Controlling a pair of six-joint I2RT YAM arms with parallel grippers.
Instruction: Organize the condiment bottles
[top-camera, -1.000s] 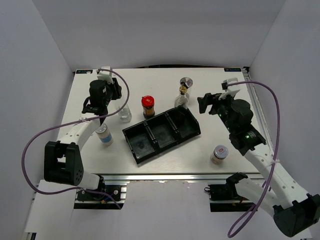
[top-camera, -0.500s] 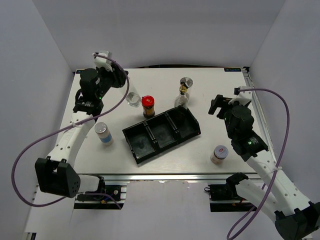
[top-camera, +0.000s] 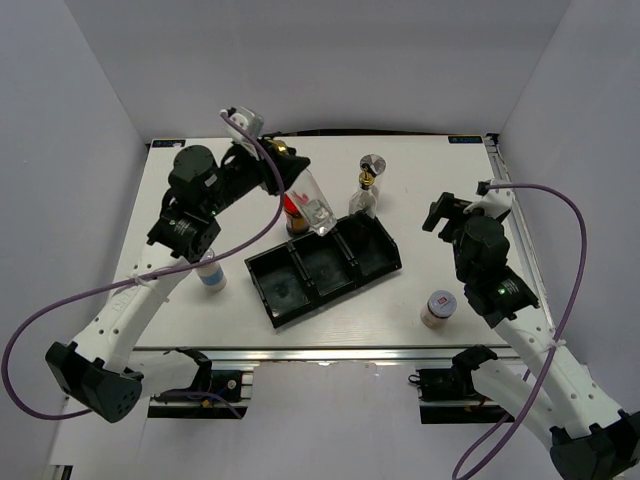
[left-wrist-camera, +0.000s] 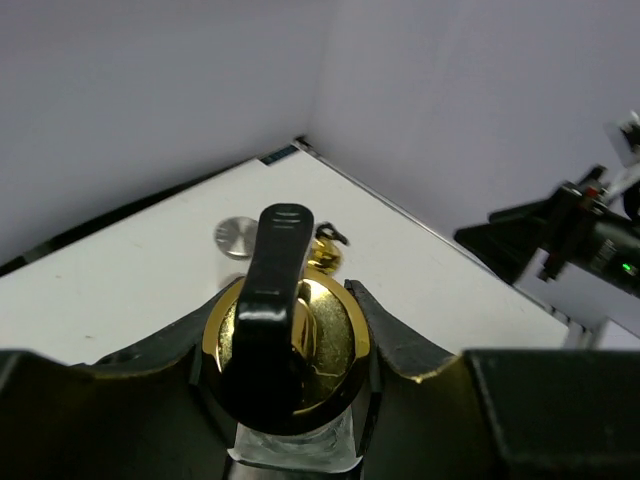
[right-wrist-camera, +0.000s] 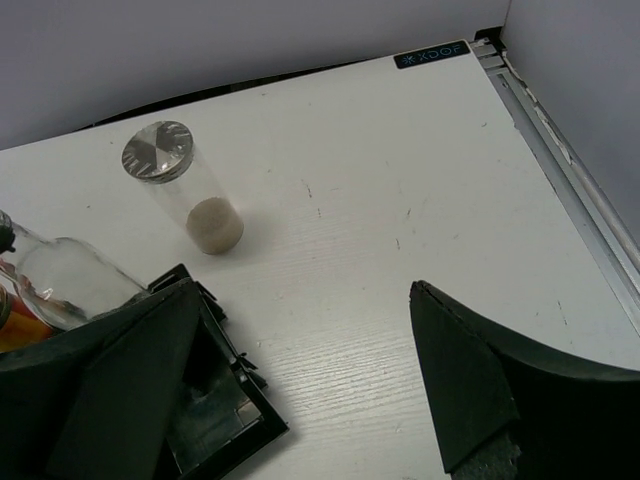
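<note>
My left gripper (top-camera: 278, 172) is shut on the gold-spouted neck of a clear glass bottle (top-camera: 312, 208) and holds it tilted in the air above the back of the black tray (top-camera: 290, 300). The left wrist view shows its gold spout (left-wrist-camera: 330, 335) between my fingers (left-wrist-camera: 400, 335). The red-lidded brown jar (top-camera: 291, 206) is partly hidden behind it. The second glass bottle (top-camera: 364, 198) and a silver-capped shaker (top-camera: 374, 163) stand behind the tray. A white-capped shaker (top-camera: 211, 273) stands at the left and another shaker (top-camera: 438, 308) at the front right. My right gripper (top-camera: 447, 212) is open and empty.
The tray's three compartments hold nothing. In the right wrist view my open gripper (right-wrist-camera: 305, 300) hovers over bare table right of the tray corner (right-wrist-camera: 225, 410), with the silver-capped shaker (right-wrist-camera: 170, 180) and standing bottle (right-wrist-camera: 65, 280) beyond. White walls enclose the table on three sides.
My left gripper lifted the glass bottle from the back left of the table and carried it right, tilted, toward the tray. My right arm drew back slightly to the right.
</note>
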